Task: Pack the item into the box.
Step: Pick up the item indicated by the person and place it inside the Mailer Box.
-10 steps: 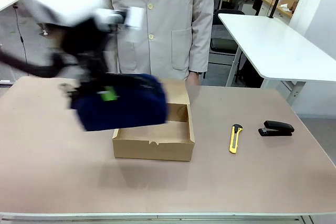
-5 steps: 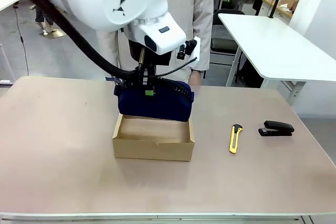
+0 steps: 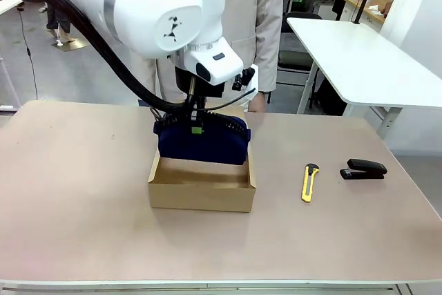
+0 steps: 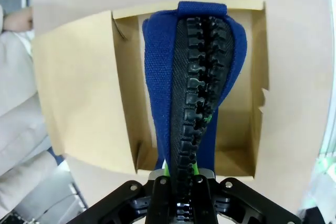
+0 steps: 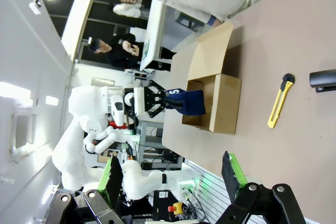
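Observation:
The item, a navy-blue zip pouch (image 3: 207, 144), hangs zip-side up over the open brown cardboard box (image 3: 200, 195). My left gripper (image 3: 197, 128) is shut on the pouch's top edge from above. In the left wrist view the pouch (image 4: 157, 77) runs down the middle of the box (image 4: 236, 129), between the black fingers at the bottom edge, and the lid flap (image 4: 73, 93) lies open to one side. My right gripper (image 5: 173, 174) stands open, far from the box (image 5: 223, 103), with nothing between its green pads.
A yellow utility knife (image 3: 310, 182) and a black stapler (image 3: 363, 168) lie on the table right of the box. A person in a light coat (image 3: 252, 25) stands behind the box at the far edge. A white table (image 3: 359, 60) stands at the back right.
My left arm swung the pouch from left of the box to over it, then lowered it slightly toward the box. The right gripper stayed open.

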Controlling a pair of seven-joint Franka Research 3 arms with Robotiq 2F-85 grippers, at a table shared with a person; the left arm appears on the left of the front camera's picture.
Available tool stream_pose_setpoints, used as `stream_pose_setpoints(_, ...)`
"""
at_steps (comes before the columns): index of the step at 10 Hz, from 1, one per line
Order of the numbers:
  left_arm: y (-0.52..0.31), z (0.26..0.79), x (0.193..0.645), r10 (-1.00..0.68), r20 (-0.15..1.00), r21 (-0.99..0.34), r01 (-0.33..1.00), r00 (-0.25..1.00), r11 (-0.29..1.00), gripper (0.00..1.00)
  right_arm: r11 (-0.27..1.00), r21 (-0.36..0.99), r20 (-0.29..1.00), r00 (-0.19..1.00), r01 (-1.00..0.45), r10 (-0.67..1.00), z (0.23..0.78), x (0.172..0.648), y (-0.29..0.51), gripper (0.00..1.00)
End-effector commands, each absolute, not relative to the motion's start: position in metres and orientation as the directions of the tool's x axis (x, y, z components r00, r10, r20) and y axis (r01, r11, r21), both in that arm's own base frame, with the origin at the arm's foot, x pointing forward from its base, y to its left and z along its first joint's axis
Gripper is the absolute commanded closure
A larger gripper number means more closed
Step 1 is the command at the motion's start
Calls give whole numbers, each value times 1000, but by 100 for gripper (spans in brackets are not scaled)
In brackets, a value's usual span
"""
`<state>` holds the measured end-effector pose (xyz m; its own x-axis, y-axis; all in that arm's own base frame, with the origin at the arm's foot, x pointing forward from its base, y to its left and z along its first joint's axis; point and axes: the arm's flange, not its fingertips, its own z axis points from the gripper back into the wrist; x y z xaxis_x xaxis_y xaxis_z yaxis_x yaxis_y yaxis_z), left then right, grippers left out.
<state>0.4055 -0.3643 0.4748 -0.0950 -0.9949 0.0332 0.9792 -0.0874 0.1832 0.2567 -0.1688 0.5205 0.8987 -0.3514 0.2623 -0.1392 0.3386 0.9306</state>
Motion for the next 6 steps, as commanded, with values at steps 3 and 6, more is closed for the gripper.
stream_pose_setpoints(3, -379, 439, 427, -996, 30, 218, 973, -82, -73, 92, 331, 928, 289, 891, -171, -350, 522, 260, -169, 0)
stream_pose_setpoints(6, -380, 422, 428, -998, -27, 178, 982, -53, -57, 92, 331, 928, 289, 891, -171, -350, 522, 260, -169, 0)
